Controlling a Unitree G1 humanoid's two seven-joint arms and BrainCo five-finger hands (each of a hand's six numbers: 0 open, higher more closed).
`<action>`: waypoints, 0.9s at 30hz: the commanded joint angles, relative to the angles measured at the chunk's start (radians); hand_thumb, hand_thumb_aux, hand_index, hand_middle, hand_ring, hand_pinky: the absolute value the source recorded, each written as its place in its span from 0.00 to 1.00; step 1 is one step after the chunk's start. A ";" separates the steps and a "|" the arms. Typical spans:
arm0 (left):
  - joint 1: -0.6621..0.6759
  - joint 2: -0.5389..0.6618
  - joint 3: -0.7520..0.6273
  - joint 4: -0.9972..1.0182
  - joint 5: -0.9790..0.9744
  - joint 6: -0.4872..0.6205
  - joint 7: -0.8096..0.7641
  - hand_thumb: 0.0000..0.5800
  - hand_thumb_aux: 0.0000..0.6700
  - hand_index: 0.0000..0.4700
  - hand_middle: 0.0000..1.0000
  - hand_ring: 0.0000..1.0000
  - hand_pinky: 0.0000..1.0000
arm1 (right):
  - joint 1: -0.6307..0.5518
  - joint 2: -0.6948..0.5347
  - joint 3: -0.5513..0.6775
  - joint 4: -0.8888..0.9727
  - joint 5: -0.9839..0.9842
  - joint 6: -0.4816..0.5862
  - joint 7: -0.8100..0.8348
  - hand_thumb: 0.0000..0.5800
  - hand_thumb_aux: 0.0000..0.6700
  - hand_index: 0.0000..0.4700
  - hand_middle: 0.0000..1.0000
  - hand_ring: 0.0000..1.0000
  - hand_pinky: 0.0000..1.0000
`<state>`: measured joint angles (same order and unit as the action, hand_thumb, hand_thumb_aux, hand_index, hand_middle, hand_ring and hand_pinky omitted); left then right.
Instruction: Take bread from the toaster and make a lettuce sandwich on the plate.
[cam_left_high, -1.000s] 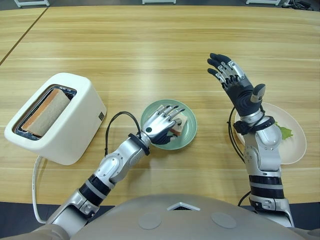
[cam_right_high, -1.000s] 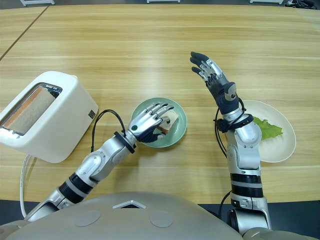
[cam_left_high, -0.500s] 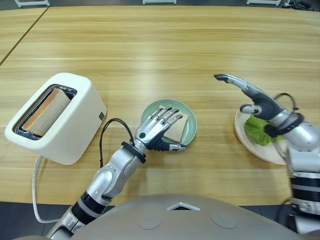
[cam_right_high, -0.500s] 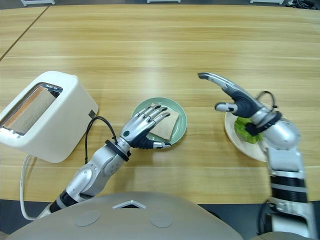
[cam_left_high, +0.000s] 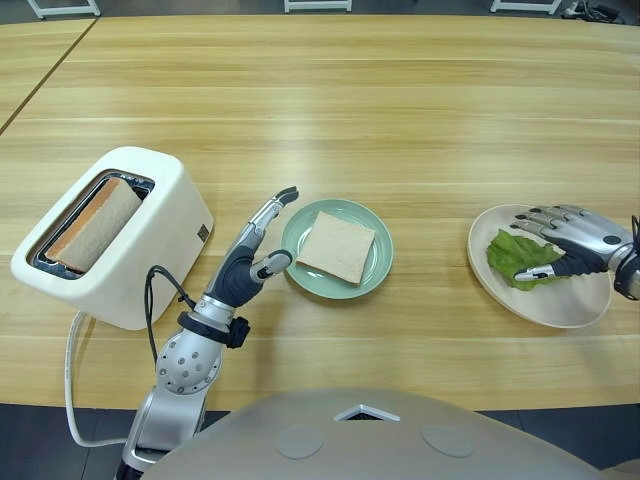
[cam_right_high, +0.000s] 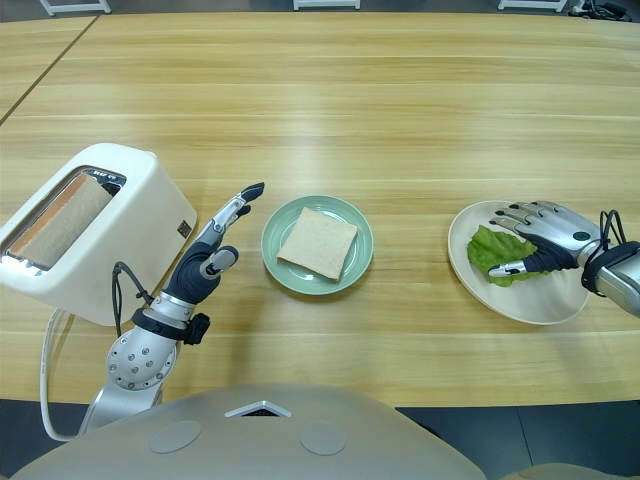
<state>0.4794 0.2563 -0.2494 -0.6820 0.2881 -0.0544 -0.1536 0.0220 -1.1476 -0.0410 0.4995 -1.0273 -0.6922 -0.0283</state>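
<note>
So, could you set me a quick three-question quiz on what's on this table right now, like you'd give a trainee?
1. True or false: the green plate holds one slice of bread.
2. The right hand is over: A the green plate, B the lettuce on the cream plate, C bare wood.
3. Fill in: a second slice stands in the ___.

Key: 1 true. 2 B. 3 toaster.
</note>
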 joint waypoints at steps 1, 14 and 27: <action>0.014 0.002 -0.007 -0.013 -0.010 -0.003 -0.014 0.00 0.00 0.00 0.00 0.00 0.00 | -0.080 -0.018 0.110 0.078 -0.056 0.022 -0.061 0.00 0.00 0.00 0.00 0.00 0.00; 0.033 -0.004 0.006 -0.021 -0.017 -0.005 -0.011 0.00 0.00 0.00 0.00 0.00 0.00 | -0.166 -0.008 0.286 0.132 -0.029 0.038 -0.117 0.94 0.75 0.75 0.00 0.00 0.00; 0.028 -0.009 0.011 -0.026 -0.012 0.004 -0.013 0.00 0.00 0.00 0.00 0.00 0.00 | -0.116 -0.040 0.211 -0.014 0.161 0.013 -0.130 1.00 1.00 1.00 0.00 0.00 0.00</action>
<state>0.5078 0.2514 -0.2389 -0.7043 0.2793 -0.0613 -0.1612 -0.1072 -1.1595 0.2041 0.5340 -0.9064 -0.6811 -0.1616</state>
